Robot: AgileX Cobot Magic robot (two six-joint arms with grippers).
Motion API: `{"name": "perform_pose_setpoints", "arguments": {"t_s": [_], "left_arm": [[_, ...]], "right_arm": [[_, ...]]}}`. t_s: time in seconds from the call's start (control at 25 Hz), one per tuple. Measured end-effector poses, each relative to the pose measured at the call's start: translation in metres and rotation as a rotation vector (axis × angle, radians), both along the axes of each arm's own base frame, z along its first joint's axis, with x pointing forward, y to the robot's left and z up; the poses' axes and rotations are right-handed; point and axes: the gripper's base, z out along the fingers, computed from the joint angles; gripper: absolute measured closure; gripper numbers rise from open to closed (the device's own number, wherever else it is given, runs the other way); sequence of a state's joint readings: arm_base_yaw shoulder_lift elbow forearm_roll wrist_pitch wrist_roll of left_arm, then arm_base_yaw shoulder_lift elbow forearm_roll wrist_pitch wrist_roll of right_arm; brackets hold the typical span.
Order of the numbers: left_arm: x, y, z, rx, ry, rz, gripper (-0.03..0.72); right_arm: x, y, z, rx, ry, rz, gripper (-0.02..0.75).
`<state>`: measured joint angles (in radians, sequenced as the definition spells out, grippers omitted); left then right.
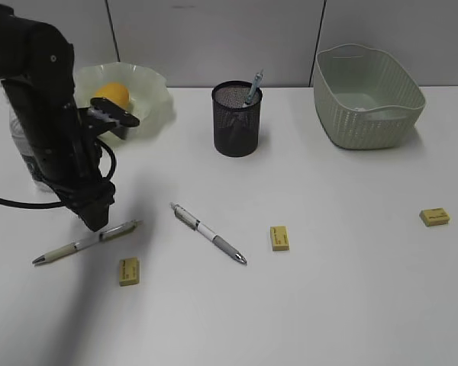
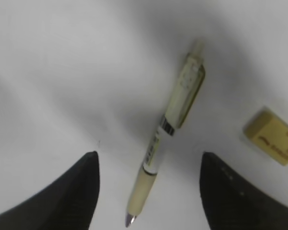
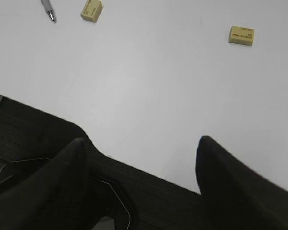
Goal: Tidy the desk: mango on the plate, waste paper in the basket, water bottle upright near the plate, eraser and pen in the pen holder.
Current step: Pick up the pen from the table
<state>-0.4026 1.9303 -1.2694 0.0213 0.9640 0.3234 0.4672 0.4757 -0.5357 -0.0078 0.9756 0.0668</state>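
My left gripper (image 1: 97, 216) is open and hovers low over a cream pen (image 1: 84, 242); in the left wrist view the pen (image 2: 170, 127) lies between the open fingers (image 2: 149, 160), untouched. A grey-white pen (image 1: 208, 232) lies mid-desk. Three yellow erasers lie on the desk (image 1: 328, 305): one near the cream pen (image 1: 129, 271), one in the middle (image 1: 279, 237), one at far right (image 1: 434, 216). The mango (image 1: 112, 94) sits on the plate (image 1: 154, 95). The water bottle (image 1: 20, 145) is mostly hidden behind my left arm. The pen holder (image 1: 237, 122) holds one pen. The waste paper is out of view. My right gripper (image 3: 141, 141) is open and empty over the desk's front edge.
The basket (image 1: 366, 99) stands at the back right. In the left wrist view an eraser (image 2: 272, 142) lies right of the pen. The right wrist view shows two erasers (image 3: 91, 10) (image 3: 241, 35), a pen tip (image 3: 49, 10) and the dark area below the desk edge.
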Motion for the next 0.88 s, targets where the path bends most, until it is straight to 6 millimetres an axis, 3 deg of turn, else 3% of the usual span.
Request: {"name": "perform_pose_setpoints", "arguments": {"t_s": [0.4, 0.88], "left_arm": [[0.015, -0.006, -0.034, 0.019, 0.032, -0.05, 0.189], [0.018, -0.008, -0.042, 0.012, 0.026, -0.112, 0.233]], "right_arm": [[0.0, 0.0, 0.0, -0.001, 0.0, 0.001, 0.186], [0.0, 0.0, 0.0, 0.001, -0.001, 0.0, 0.186]]}}
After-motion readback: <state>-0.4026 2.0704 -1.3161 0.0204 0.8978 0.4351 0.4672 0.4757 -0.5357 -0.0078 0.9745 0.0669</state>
